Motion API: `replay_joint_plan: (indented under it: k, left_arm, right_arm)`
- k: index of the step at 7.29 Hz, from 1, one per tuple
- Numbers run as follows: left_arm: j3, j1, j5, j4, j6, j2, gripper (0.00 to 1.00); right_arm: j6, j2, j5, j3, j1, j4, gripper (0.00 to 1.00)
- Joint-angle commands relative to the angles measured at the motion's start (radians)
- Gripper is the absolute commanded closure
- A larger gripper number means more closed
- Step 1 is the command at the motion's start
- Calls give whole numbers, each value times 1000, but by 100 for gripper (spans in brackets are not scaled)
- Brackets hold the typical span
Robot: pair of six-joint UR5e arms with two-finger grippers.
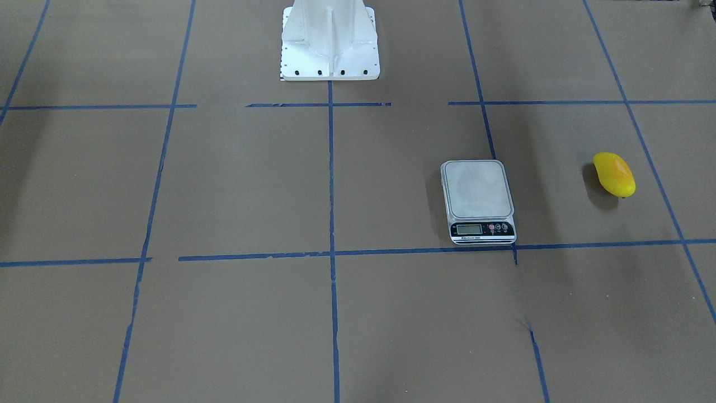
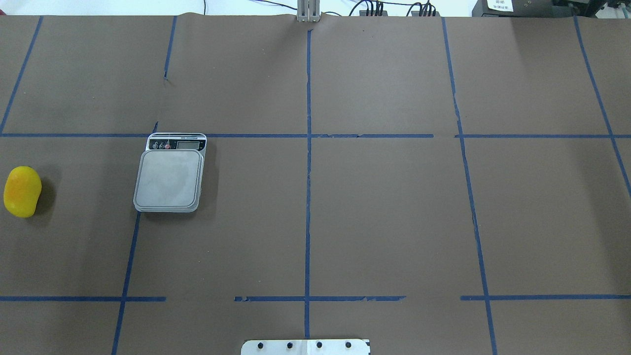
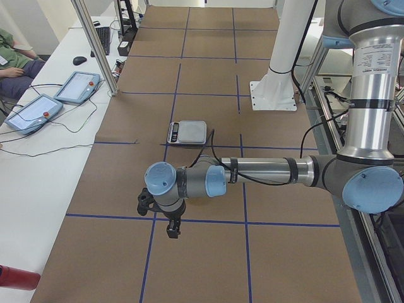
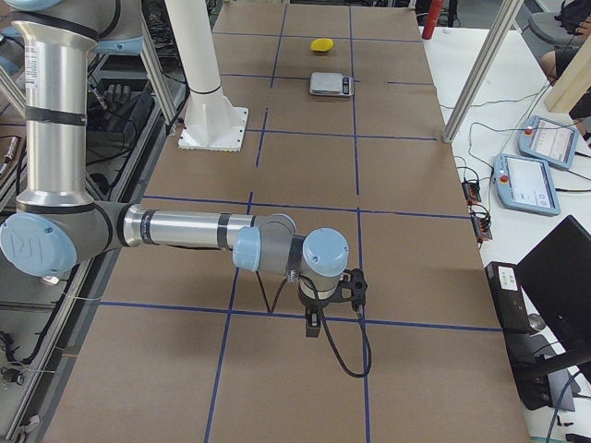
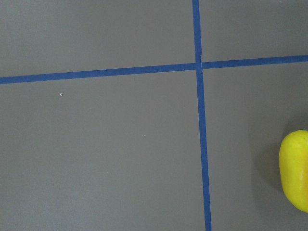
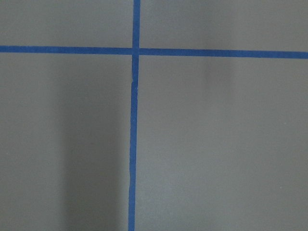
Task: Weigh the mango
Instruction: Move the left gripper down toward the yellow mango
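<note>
The left gripper [image 3: 172,230] hangs above the brown paper table [image 2: 384,222], fingers pointing down, at the end of a forearm stretched out level. It shows only in the left side view, so I cannot tell whether its jaws are wide or narrow. The same holds for the right gripper [image 4: 313,327], seen only from the right side, hanging over a blue tape line [image 4: 277,314] at the table's other end.

The mango [image 2: 21,191] lies on its side on the paper, far out on the robot's left. The left wrist camera catches it cut off at the frame's right edge [image 5: 296,178], near a tape crossing. The digital scale [image 2: 169,180] sits well apart from the mango, toward the table's middle. Its display faces away from the white robot base [image 1: 330,42], and its platform carries nothing.
</note>
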Motion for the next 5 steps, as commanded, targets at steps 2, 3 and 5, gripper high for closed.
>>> replay_joint_plan:
  k: [2,3,5]
  left_arm:
    - [-7,0,1,-8,0,0,0]
    - [-18,0,2,-11,-4,-9,0]
    - [-46,23,1,-79,-105,-13,0]
  right_arm:
    - [0,0,0,0,0,0,0]
    - [0,0,0,0,0,0,0]
    - [0,-1,0,0,0,0,0]
